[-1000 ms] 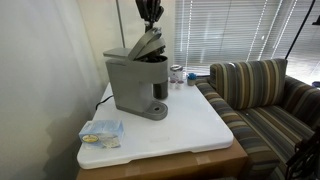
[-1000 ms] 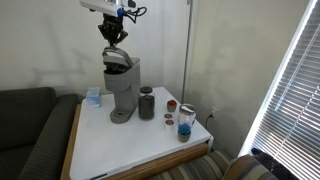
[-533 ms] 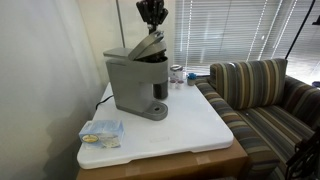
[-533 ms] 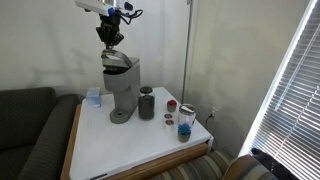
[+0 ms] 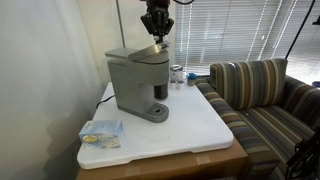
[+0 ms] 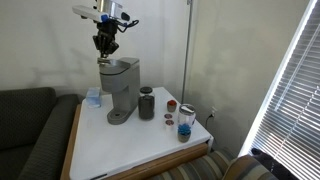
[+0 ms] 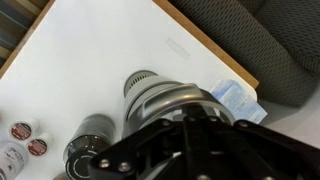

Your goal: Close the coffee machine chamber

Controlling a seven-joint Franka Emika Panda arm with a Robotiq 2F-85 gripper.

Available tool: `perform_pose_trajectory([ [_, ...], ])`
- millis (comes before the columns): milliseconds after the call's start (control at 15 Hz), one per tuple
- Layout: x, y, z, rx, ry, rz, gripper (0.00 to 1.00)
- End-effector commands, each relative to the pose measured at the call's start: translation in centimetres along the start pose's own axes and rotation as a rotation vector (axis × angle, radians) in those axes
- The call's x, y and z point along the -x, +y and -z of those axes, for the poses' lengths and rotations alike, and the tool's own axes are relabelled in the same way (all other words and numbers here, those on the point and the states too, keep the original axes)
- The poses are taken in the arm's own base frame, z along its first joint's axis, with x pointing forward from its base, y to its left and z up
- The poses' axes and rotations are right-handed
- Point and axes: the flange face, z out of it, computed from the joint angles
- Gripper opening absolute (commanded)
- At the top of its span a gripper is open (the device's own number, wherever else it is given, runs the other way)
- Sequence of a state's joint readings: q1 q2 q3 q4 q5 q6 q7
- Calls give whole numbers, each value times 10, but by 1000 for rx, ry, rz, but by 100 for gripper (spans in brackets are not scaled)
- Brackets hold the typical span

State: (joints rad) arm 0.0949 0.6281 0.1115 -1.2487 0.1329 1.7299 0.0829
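Observation:
The grey coffee machine (image 5: 137, 82) stands on the white table, also in the other exterior view (image 6: 121, 88). Its chamber lid (image 5: 145, 51) lies almost flat on the body, also seen from the other side (image 6: 112, 63). My gripper (image 5: 156, 30) hangs right over the lid's front end, fingers together, touching or nearly touching it; it also shows in an exterior view (image 6: 103, 45). In the wrist view the shut fingers (image 7: 190, 130) fill the lower frame, with the lid's rounded grey front (image 7: 172, 98) and the round base plate (image 7: 140, 82) below.
A dark cylinder (image 6: 147, 103), a glass jar (image 6: 186, 122) and small pods (image 6: 170, 105) stand beside the machine. A blue-white packet (image 5: 102, 132) lies near the table's corner. A striped sofa (image 5: 262, 95) flanks the table; a dark sofa (image 6: 25, 130) lies at its other side.
The gripper has come down and pushed the raised chamber lid from steeply tilted to almost flat on the machine.

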Motion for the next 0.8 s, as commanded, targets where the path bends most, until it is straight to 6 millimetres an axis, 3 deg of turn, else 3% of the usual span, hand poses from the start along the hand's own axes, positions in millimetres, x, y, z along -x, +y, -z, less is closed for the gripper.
perform_pose_trajectory([
  [0, -2, 11, -22, -9, -77, -24, 0],
  [133, -8, 16, -34, -19, -92, -25, 0],
  [333, -12, 21, -31, -33, -87, -29, 0],
  [733, -9, 14, 3, 12, -26, -42, 0],
])
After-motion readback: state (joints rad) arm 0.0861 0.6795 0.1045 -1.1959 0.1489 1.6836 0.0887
